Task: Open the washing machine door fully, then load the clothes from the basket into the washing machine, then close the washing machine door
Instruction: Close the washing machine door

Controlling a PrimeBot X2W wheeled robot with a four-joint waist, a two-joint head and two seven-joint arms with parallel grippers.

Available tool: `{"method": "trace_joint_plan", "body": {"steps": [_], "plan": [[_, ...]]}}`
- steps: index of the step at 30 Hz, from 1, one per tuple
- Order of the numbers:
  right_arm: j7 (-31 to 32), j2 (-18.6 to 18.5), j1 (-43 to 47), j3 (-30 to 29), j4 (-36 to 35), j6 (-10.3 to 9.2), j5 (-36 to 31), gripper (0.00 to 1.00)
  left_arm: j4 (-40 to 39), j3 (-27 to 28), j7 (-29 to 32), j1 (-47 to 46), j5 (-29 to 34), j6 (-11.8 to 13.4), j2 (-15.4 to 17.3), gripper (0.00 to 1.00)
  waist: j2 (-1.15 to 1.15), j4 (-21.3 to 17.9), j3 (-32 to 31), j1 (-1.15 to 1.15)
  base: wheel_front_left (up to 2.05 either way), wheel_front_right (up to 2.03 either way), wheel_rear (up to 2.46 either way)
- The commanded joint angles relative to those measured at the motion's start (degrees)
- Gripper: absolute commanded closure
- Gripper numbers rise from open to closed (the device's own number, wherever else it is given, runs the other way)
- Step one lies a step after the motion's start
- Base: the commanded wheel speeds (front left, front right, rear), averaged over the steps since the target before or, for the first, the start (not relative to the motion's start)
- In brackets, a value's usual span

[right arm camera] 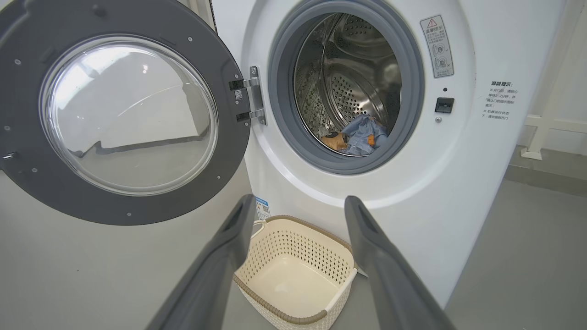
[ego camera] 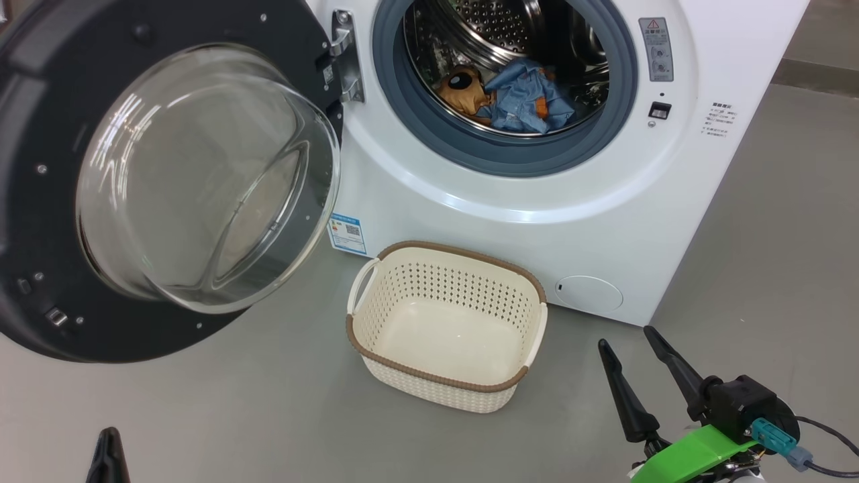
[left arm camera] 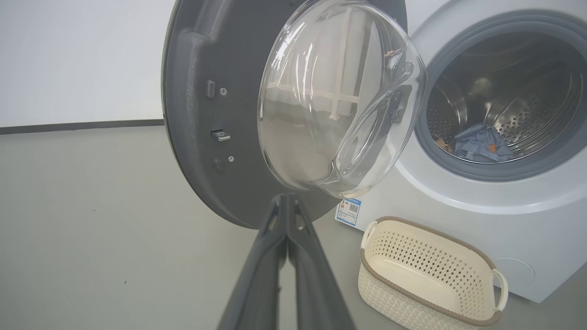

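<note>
Left gripper (left arm camera: 287, 198) has its two long dark fingers pressed tip to tip with nothing between them. It hangs over smooth grey floor (left arm camera: 91, 229), pointing toward the bottom edge of the washing machine door (left arm camera: 192, 137); from the head view it's clearly apart from that edge. Right gripper (ego camera: 625, 337) is the opposite: both fingers spread wide, holding nothing, low at the right. It's near the right end of the basket (ego camera: 436, 396) without touching, and also near the front lower corner of the washing machine (ego camera: 604, 228). Plain floor runs between each gripper and the basket. There's one basket, a cream perforated plastic rounded rectangle with a brown woven-look rim and two white side handles, its bare bottom showing. It sits on the floor just in front of the machine, under the opening, between the blue label sticker (ego camera: 347, 233) and the small round flap (ego camera: 589, 293). The one door is swung wide on the metal hinge (ego camera: 343, 57) at the opening's left, inner face out, with its clear domed glass bowl (ego camera: 201, 174) bulging into the room above the floor left of the basket. Round the opening is a grey-blue rubber gasket (ego camera: 402, 107), and behind it the shiny perforated steel drum (ego camera: 496, 27). The clothes (ego camera: 530, 100) lie in the drum's bottom as one crumpled heap, light blue with an orange-brown bear bit; how many garments is hard to tell.
</note>
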Motion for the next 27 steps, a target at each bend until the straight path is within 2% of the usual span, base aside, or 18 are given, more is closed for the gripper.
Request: {"method": "trace_joint_plan", "body": {"steps": [1,4,8,13,18,27], "plan": [[-0.27,-0.29,-0.43,1.35,-1.35,0.09,0.36,0.0,-1.51,1.98,-0.31,-1.03,-1.08,-0.49,0.6,1.0,0.0,0.0,0.07,0.0,0.0,0.0,0.0],[-0.27,-0.36,-0.28,1.11,-1.52,0.09,0.33,0.0,-1.72,3.09,-0.31,-2.03,-8.5,-0.87,0.6,1.0,0.0,0.15,0.2,0.0,0.0,0.0,0.0],[-0.27,-0.43,-0.07,0.91,-1.7,0.09,0.31,0.0,-2.08,5.9,-0.31,-3.16,-12.82,-2.23,0.6,1.0,0.0,0.23,0.49,0.0,0.0,0.0,0.0],[-0.27,-0.44,0.0,0.7,-1.97,0.09,0.3,0.0,-0.28,10.8,-0.31,-6.82,-18.39,-5.35,1.13,1.0,0.0,0.42,1.01,0.0,0.0,0.0,0.0],[-0.27,-0.72,-0.12,0.78,-2.1,0.09,0.35,0.0,2.94,14.51,0.41,-12.19,-23.6,-6.69,5.13,1.0,0.0,0.45,1.64,0.0,0.0,0.0,0.0],[-0.27,-1.69,-1.05,1.29,-2.47,0.09,0.44,0.0,12.34,21.88,5.28,-23.12,-38.61,-7.89,11.79,1.0,0.0,-0.48,3.36,0.0,0.0,0.0,0.0]]}}
